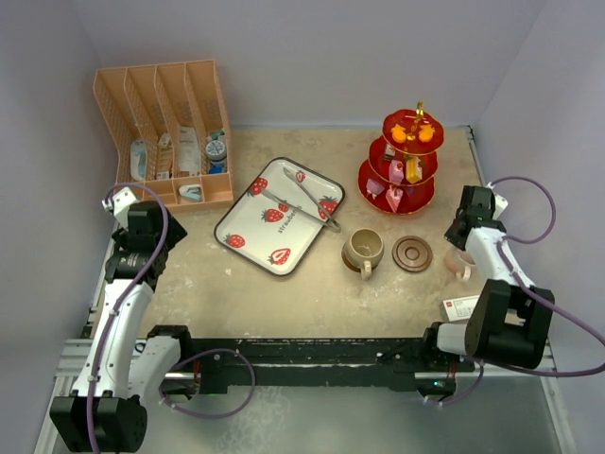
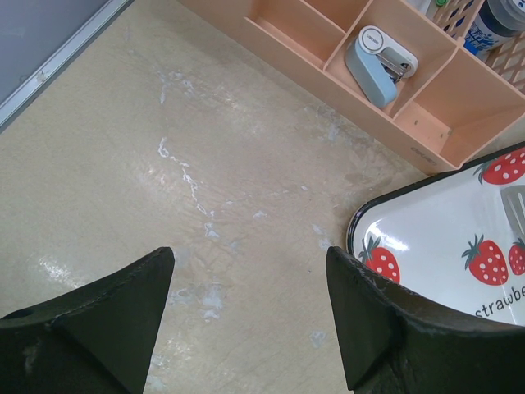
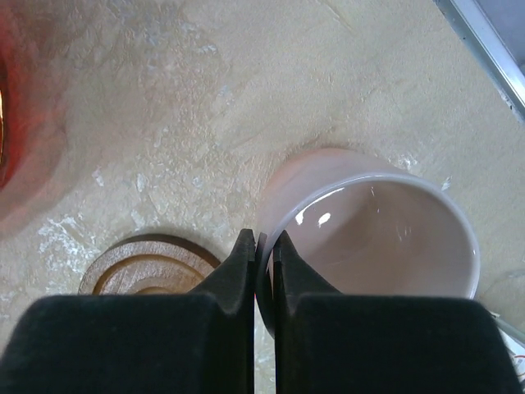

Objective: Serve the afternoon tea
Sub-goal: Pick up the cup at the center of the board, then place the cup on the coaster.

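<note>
right claw (image 3: 262, 246) clenched on pink mug (image 3: 373, 234) rim, lower centre | brown saucer (image 3: 143, 267) partly hidden behind its fingers | left claw (image 2: 248, 256) released, above bare tabletop (image 2: 164, 164)

Surface (image 1: 312, 303), left to right
Rack (image 1: 165, 132) back left; tray (image 1: 279, 216) mid-surface, tongs (image 1: 302, 197) on it; tiered stand (image 1: 402, 161) back right; before the stand a mug (image 1: 363, 252), saucer (image 1: 412, 253) just right, second mug (image 3: 369, 238) right again.

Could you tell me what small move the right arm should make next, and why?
Probably lift the pink mug slightly. The right pincer is shut on its rim, the mug stands on the table, and the bare brown saucer lies just beside it, ready to receive it.
</note>
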